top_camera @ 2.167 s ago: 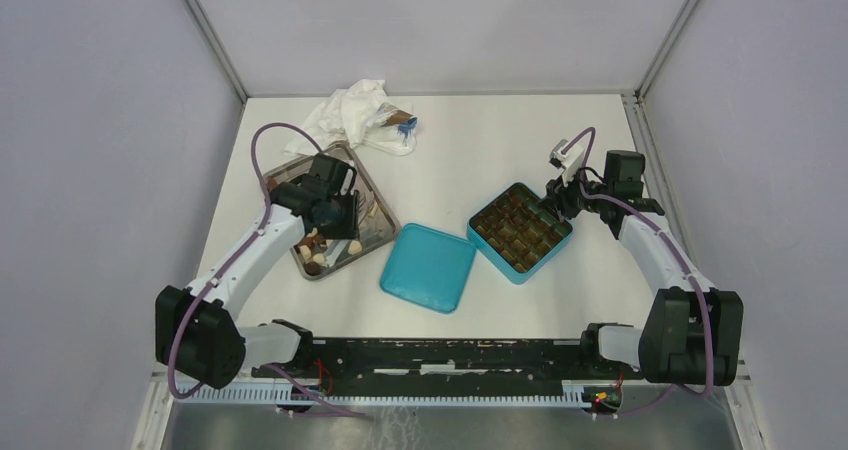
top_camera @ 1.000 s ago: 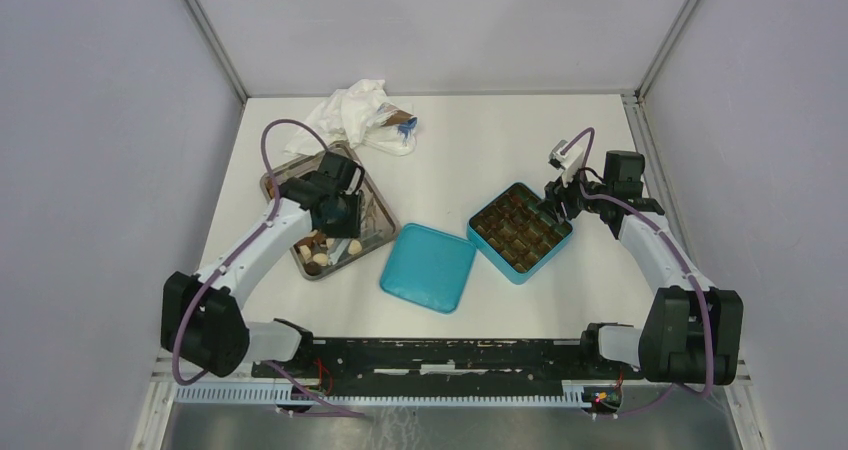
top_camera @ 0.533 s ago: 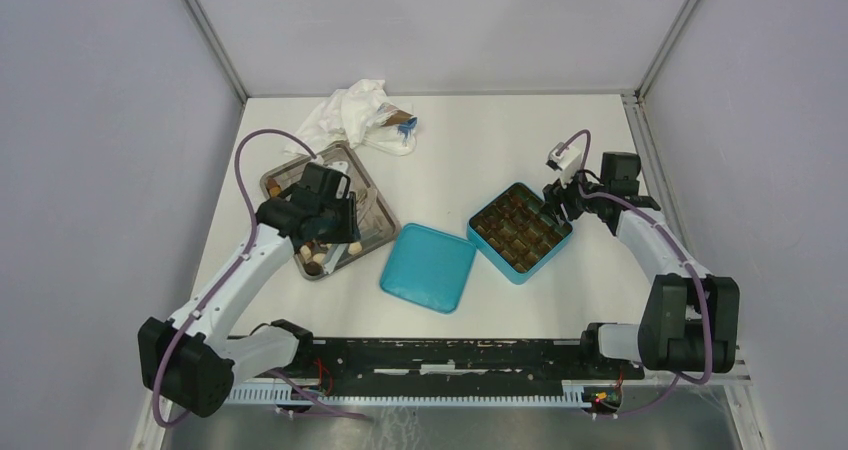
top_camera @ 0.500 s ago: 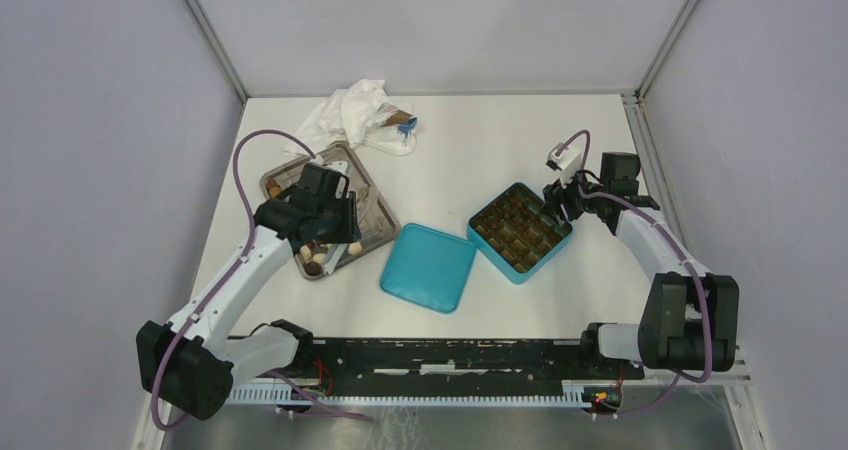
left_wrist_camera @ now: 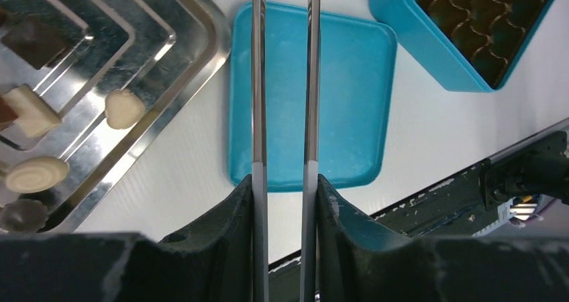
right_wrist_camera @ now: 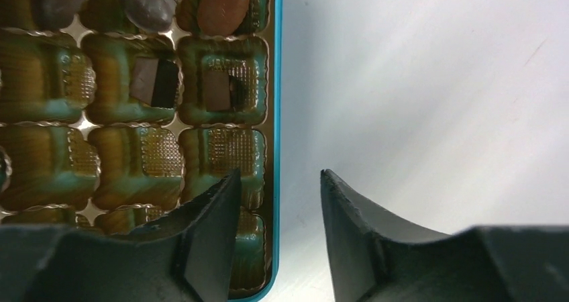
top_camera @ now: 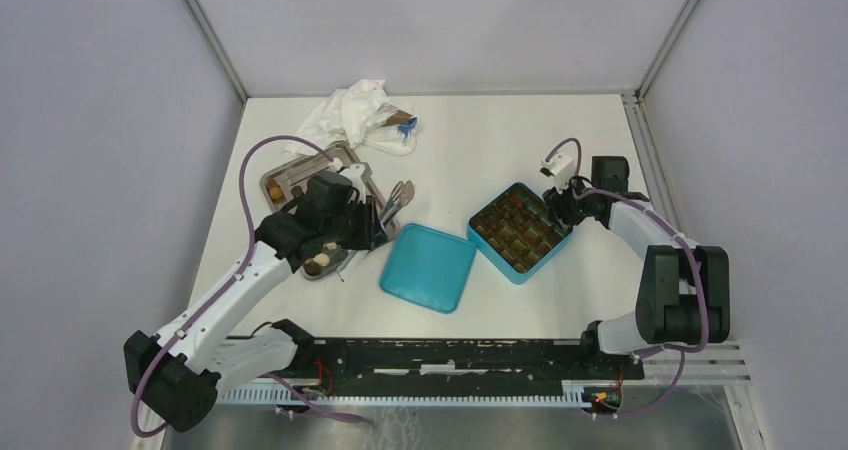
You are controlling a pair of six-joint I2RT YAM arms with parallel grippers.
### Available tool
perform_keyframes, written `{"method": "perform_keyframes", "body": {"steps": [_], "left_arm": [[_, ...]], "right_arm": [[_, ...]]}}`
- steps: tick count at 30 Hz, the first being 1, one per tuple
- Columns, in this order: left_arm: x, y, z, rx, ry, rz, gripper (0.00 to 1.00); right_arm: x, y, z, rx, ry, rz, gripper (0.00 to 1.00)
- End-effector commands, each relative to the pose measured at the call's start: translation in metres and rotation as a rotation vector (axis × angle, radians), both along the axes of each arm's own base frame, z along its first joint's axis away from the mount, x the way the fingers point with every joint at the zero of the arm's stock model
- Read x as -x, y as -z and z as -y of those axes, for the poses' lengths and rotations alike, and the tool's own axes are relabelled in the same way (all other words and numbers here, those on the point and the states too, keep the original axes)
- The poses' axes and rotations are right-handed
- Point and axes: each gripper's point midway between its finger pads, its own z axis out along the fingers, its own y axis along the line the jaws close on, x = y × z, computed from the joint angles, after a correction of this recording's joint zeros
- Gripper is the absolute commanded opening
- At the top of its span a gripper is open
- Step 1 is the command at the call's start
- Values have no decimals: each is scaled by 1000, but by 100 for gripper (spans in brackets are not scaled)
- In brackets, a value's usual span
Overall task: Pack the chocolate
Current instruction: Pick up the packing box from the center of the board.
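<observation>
Chocolate pieces, cream (left_wrist_camera: 124, 109) and dark (left_wrist_camera: 33, 40), lie in the steel tray (top_camera: 290, 175), also in the left wrist view (left_wrist_camera: 168, 40). My left gripper (top_camera: 362, 225) (left_wrist_camera: 283, 181) is shut on metal tongs (top_camera: 396, 197) (left_wrist_camera: 258, 80), held above the tray's right edge and the teal lid (top_camera: 428, 267) (left_wrist_camera: 342, 101); the tong tips are out of the wrist view. The teal box (top_camera: 520, 232) (right_wrist_camera: 276, 80) holds a few pieces, brown (right_wrist_camera: 221, 7) and dark (right_wrist_camera: 154, 80). My right gripper (top_camera: 558, 198) (right_wrist_camera: 276, 181) is open, straddling the box's wall.
A crumpled white cloth with a wrapper (top_camera: 355, 115) lies at the back left. The arms' black base rail (top_camera: 440, 355) runs along the near edge. The enclosure walls stand close on the left, right and back.
My left arm has lifted from the tray and swung right, bringing the tongs over the tray's right edge toward the lid. My right gripper has shifted slightly along the box's far corner.
</observation>
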Motion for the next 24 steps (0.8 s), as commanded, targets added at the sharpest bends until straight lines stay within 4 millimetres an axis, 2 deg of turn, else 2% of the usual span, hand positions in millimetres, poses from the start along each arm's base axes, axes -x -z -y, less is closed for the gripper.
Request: {"method": "perform_keyframes", "body": {"steps": [1,9,15,17,24], "left_arm": [[-10,-28,29,115,14,87,2],[-4,-34,69,175,88,117,2],[-1,-37,95,182,130,135,2],[1,-37,104,186,150,141,2],[5,-44,127,189,203,184,2]], "right_arm": [[-9,-1,5,47,-5,7,50],[-15,2,-2,55,-17,17,30],[-18,-9,0,59,-4,62,4],[-19,-18,-1,54,0,100,0],[-21,-69,2,69,19,317,0]]}}
